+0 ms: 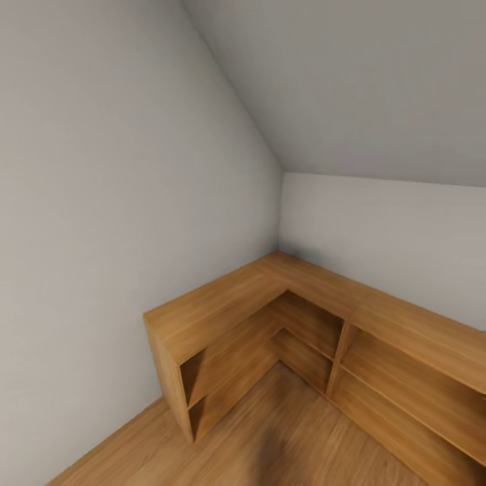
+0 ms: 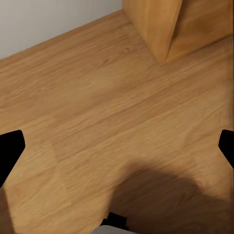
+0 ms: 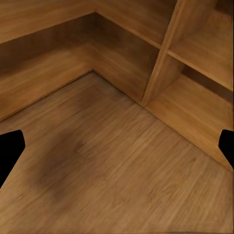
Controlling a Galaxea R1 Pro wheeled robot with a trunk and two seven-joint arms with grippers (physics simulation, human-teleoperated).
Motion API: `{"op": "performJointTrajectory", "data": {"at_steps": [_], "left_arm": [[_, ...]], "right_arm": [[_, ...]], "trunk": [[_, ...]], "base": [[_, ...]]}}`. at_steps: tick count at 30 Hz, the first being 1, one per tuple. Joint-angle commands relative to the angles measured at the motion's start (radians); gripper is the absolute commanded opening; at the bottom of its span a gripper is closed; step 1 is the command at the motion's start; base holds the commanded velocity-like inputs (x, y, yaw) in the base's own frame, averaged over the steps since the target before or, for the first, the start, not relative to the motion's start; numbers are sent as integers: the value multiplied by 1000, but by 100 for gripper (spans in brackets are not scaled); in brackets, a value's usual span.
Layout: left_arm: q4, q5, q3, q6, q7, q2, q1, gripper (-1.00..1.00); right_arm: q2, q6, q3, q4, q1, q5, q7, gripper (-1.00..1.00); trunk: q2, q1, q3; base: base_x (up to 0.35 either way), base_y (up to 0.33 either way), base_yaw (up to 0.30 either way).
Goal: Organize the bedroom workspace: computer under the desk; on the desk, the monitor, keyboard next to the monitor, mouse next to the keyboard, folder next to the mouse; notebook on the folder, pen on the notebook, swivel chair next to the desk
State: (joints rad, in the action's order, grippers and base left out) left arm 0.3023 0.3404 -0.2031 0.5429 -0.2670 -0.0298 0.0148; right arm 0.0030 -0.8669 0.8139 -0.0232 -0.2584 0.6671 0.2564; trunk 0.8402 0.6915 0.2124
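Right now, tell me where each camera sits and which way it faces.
Head view: on the robot's head, facing a room corner with an L-shaped wooden shelf unit under a sloped ceiling.
Left wrist view: on the left arm, aimed down at the wood floor; the left gripper's fingertips show at the edges, wide apart.
Right wrist view: on the right arm, aimed at the shelf unit's inner corner; the right gripper's fingertips likewise.
All views share shelf unit and floor.

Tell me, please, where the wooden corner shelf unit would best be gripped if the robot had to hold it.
Probably by the front edge of the top board of the wooden corner shelf unit, coming from the room side. An open compartment lies under that edge, so one finger could slip beneath it. The back sits against the walls.
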Motion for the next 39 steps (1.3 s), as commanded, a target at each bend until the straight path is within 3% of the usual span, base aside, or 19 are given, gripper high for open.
{"op": "performJointTrajectory", "data": {"at_steps": [1, 24, 31, 39], "left_arm": [[0, 5, -9, 3, -8, 1, 1, 100], [-12, 3, -12, -6, -4, 2, 1, 100], [-12, 2, -13, 1, -7, -2, 1, 100], [-10, 9, -6, 1, -14, 22, 1, 100]], "right_arm": [[0, 0, 8, 0, -1, 0, 9, 100], [6, 2, 14, -1, -1, -1, 6, 100], [14, 3, 15, 1, -1, 2, -74, 100], [18, 4, 13, 2, -1, 3, -80, 100]], "trunk": [[1, 0, 1], [1, 0, -4], [1, 0, -4], [1, 0, -4]], "base": [[0, 0, -273], [46, 0, -291], [84, 0, -300], [10, 2, -300]]}}
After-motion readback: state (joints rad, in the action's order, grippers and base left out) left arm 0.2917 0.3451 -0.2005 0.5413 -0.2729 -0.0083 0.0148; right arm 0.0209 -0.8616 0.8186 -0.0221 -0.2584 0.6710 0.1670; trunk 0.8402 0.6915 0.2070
